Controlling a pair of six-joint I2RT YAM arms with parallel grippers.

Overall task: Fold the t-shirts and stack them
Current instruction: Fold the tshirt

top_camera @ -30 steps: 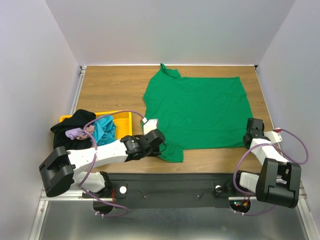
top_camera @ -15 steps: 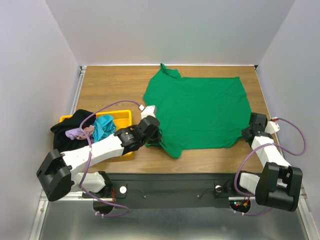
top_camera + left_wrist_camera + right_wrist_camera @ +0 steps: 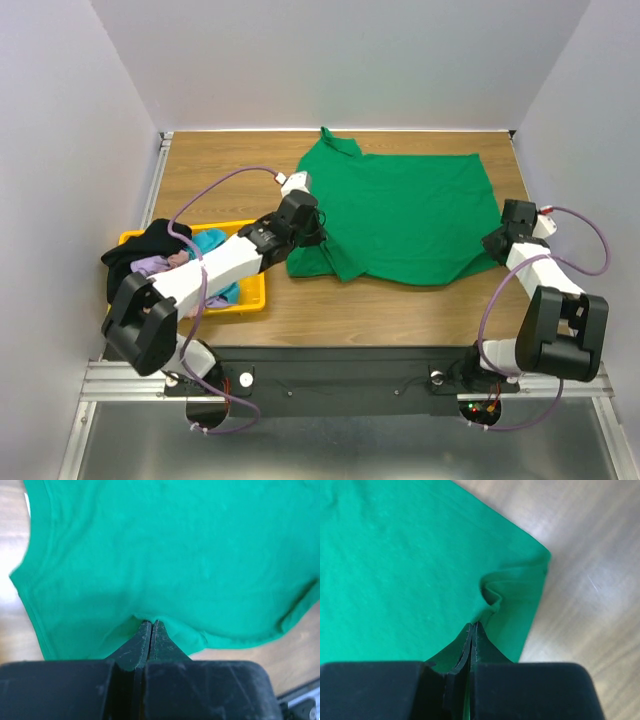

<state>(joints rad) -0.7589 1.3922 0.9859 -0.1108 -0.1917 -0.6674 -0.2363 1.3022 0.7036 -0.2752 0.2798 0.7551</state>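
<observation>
While the green shirt (image 3: 400, 210) lies spread across the bench (image 3: 215, 175), both arms have hold of its near edge. Left gripper (image 3: 151, 625) clamped tight on a pinch of cloth at the near-left side. Right gripper (image 3: 474, 626) closed on the near-right corner, cloth puckered at its tips. Black shirt (image 3: 150, 245), teal shirt (image 3: 207, 246) and lavender shirt (image 3: 150, 267) heaped in the bin (image 3: 252, 292), far left.

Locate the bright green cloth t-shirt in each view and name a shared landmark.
Top external: bright green cloth t-shirt spread centre-right.
Left wrist: fills most of the frame, left gripper pinching it.
Right wrist: fills the left side, right gripper pinching its corner.
Shared landmark: brown wooden table under it.
</observation>
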